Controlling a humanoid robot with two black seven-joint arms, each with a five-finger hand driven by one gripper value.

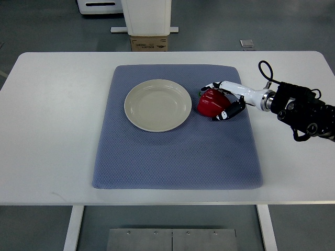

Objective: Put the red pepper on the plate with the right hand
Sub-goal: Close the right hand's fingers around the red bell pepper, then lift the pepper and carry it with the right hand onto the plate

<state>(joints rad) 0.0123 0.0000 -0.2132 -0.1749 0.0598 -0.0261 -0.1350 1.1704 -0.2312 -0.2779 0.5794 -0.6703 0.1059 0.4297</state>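
A red pepper (210, 102) lies on the blue-grey mat (172, 151), just right of the cream plate (157, 104). The plate holds nothing. My right hand (222, 100) comes in from the right edge and its white and black fingers curl around the pepper from the right side, touching it. The pepper rests on the mat, a small gap away from the plate's rim. The left arm does not show.
The mat lies on a white table (52, 130). A cardboard box (149, 43) and a white stand (146, 15) are beyond the table's far edge. A small grey object (246, 44) lies on the floor at the far right.
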